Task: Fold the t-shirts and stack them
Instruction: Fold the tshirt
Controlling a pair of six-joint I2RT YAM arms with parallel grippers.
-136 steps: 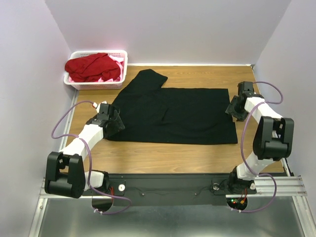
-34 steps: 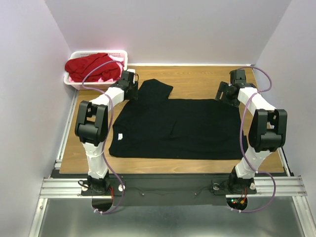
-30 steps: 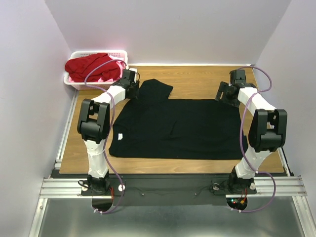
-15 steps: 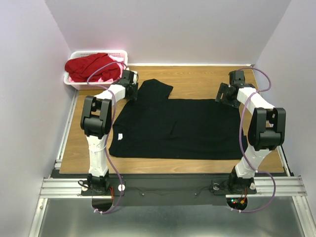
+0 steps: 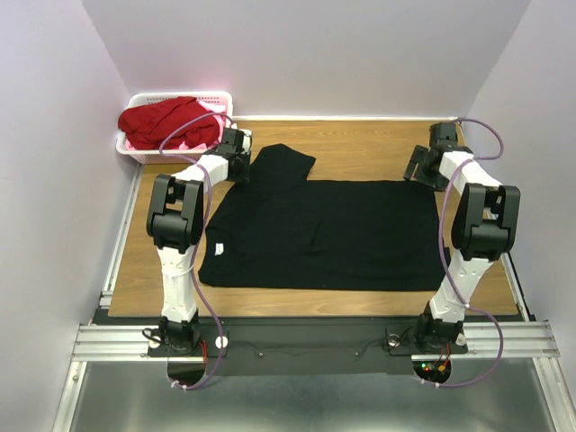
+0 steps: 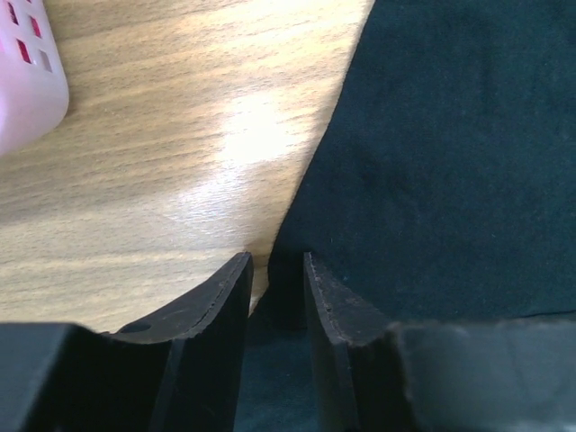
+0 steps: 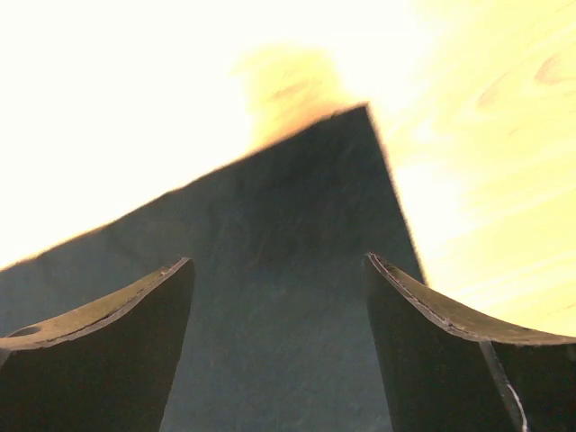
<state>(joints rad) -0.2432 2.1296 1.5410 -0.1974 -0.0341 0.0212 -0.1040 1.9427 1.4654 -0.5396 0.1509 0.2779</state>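
Observation:
A large black t-shirt (image 5: 324, 225) lies spread flat on the wooden table, one sleeve pointing to the far left. My left gripper (image 5: 241, 165) is at that sleeve's left edge. In the left wrist view the jaws (image 6: 276, 261) are nearly together, with the black cloth's (image 6: 450, 135) edge pinched between them. My right gripper (image 5: 419, 168) is over the shirt's far right corner. In the right wrist view it (image 7: 279, 261) is wide open above the cloth corner (image 7: 288, 288), holding nothing. A red shirt (image 5: 171, 121) and some pink cloth (image 5: 216, 115) lie in the basket.
The white slotted basket (image 5: 135, 153) stands at the far left corner, close to my left gripper; its wall also shows in the left wrist view (image 6: 27, 90). Walls close in on three sides. Bare wood runs along the table's edges.
Since 4.5 s ago both arms have moved from the shirt's left and right sides to its far corners. In the last half second the right gripper shifted slightly right and back; the left stayed put.

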